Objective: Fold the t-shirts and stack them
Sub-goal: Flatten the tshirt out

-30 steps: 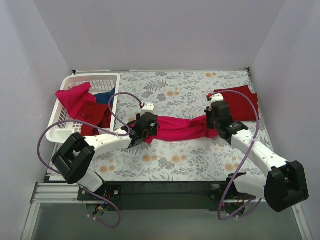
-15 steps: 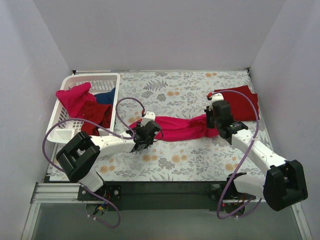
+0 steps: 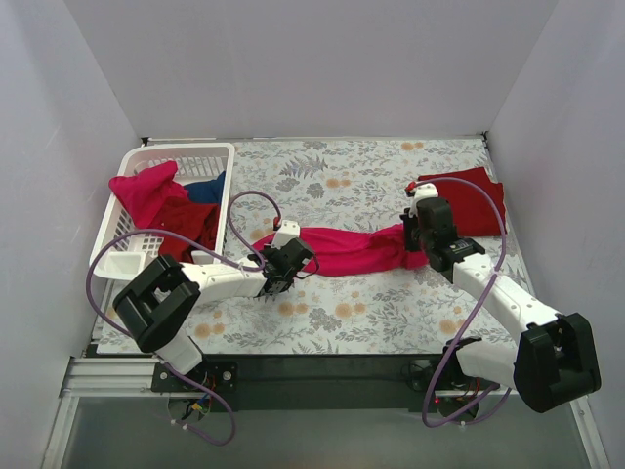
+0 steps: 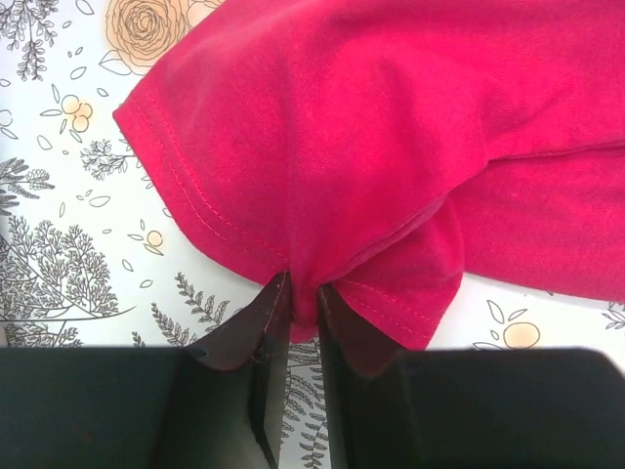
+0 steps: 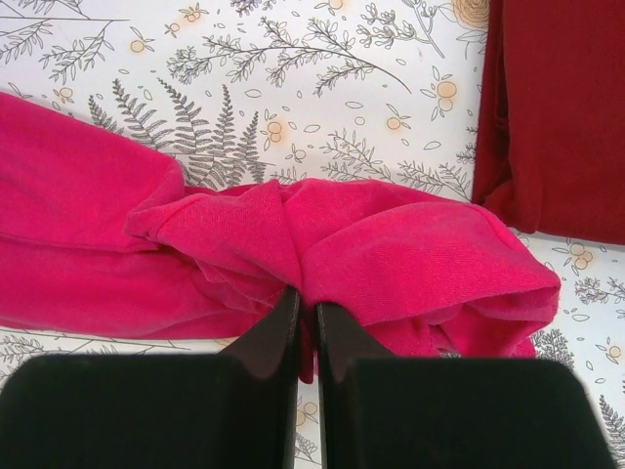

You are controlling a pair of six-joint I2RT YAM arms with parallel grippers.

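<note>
The bright pink-red t-shirt (image 3: 347, 249) lies in a long bunched band across the middle of the frame, the left gripper (image 4: 303, 289) pinched narrow on its hemmed corner at the left end, the right gripper (image 5: 306, 301) clamped on a fold at the right end. A dark maroon-red t-shirt (image 3: 471, 202) lies flat at upper right.

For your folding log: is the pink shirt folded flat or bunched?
Bunched: the pink shirt lies wrinkled in a long strip, not flat.

Two pink t-shirts (image 3: 352, 250) (image 3: 145, 191), two maroon t-shirts (image 3: 471, 201) (image 3: 188, 221), one blue t-shirt (image 3: 207, 186), one white basket (image 3: 182, 151), two arms (image 3: 223, 279) (image 3: 500, 295)
</note>
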